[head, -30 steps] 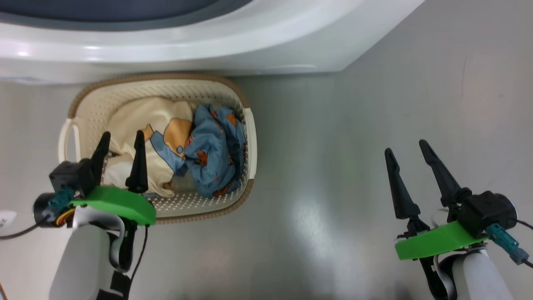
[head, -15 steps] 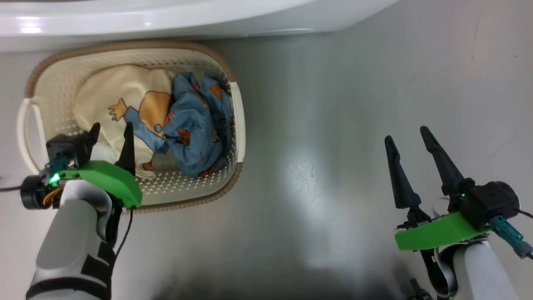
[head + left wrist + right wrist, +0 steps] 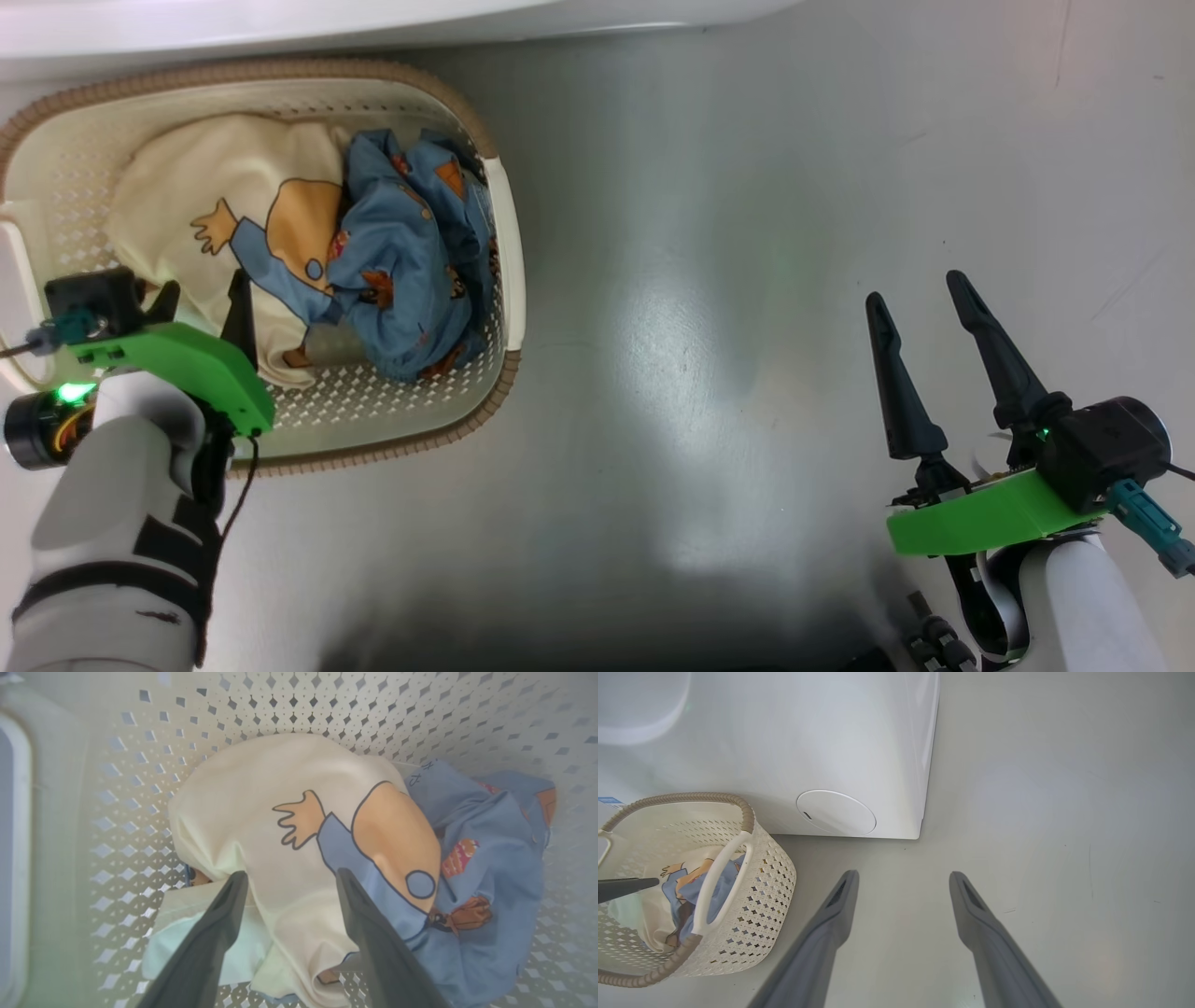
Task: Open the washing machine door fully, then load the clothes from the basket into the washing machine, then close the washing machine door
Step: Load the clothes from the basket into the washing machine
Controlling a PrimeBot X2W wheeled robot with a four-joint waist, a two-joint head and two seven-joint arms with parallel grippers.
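The cream basket stands on the floor against the white washing machine, and it also shows in the right wrist view as the basket below the machine. The clothes lie in it: a cream garment with a cartoon print, a blue printed garment and a white cloth. My left gripper is open and points down into the basket, its tips just above the cream garment. My right gripper hangs open over bare floor, holding nothing. The washing machine door is out of view.
Grey floor stretches right of the basket and under my right gripper. The machine's round filter cap sits low on its front, near its right corner. A small blue label shows at the left edge.
The head camera has shifted, so basket and machine slide up and left in the picture. My left gripper has tipped down deeper into the basket over the clothes. The right gripper has hardly moved.
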